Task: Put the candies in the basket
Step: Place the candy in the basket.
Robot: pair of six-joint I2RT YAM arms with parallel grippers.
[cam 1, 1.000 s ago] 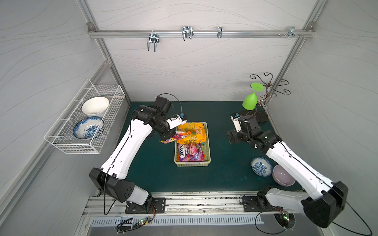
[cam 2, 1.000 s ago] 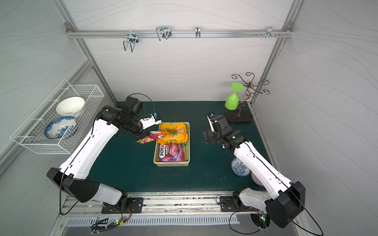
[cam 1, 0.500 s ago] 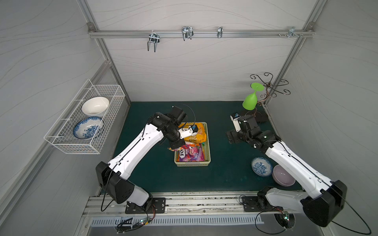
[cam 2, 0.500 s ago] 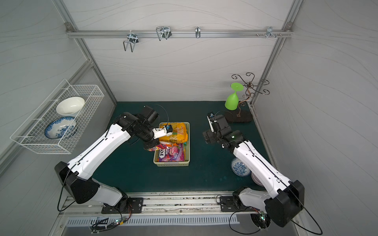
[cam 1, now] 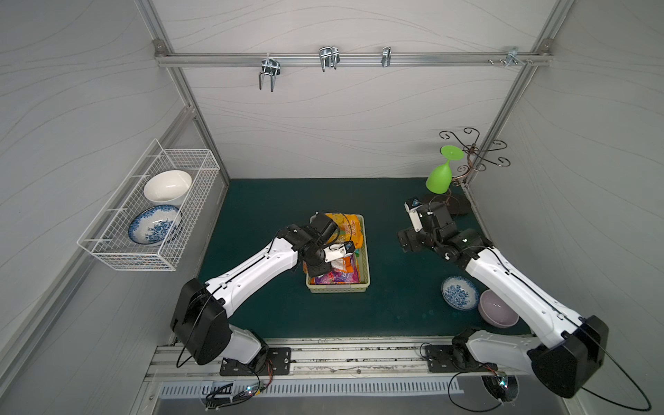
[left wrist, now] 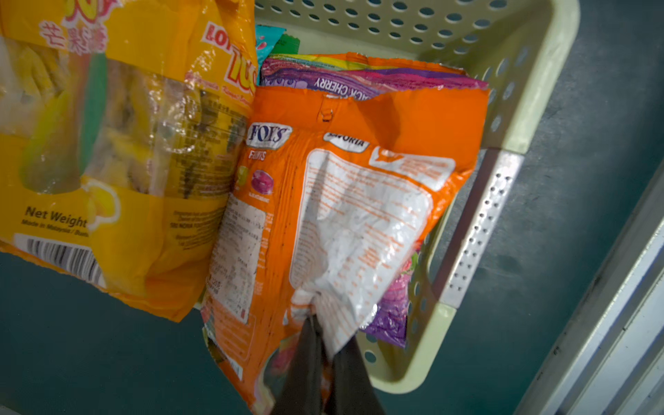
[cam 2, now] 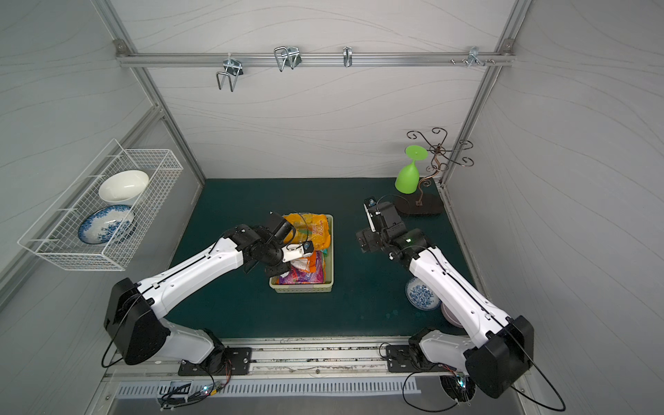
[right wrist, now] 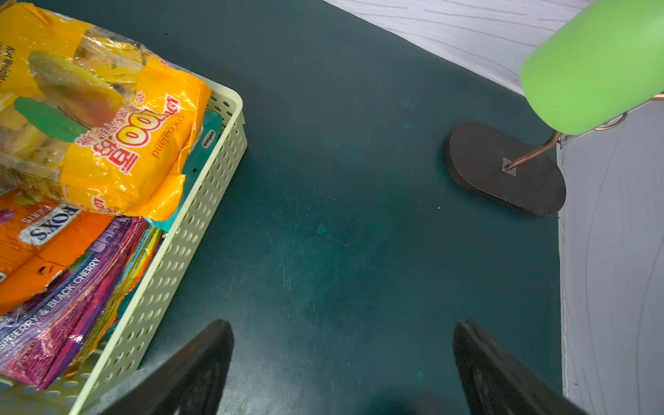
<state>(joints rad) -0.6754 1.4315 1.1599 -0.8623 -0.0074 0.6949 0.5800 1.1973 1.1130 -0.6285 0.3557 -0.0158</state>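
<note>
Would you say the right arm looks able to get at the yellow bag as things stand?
Probably yes: the right gripper is open over mat beside the basket; the yellow bag lies on top, though the left arm partly overhangs it.

The orange FOX'S bag (left wrist: 359, 201) is glossy, crinkled plastic film. The yellow mango-candy bag (left wrist: 118, 143) is shiny film too, partly clear. The basket (left wrist: 521, 90) is matt, perforated pale plastic. The table (right wrist: 341, 233) has a matt, scuffed dark-green cover. The green goblet (right wrist: 593, 64) looks like smooth plastic, and the wire rack (cam 1: 143, 257) like white-coated metal.
</note>
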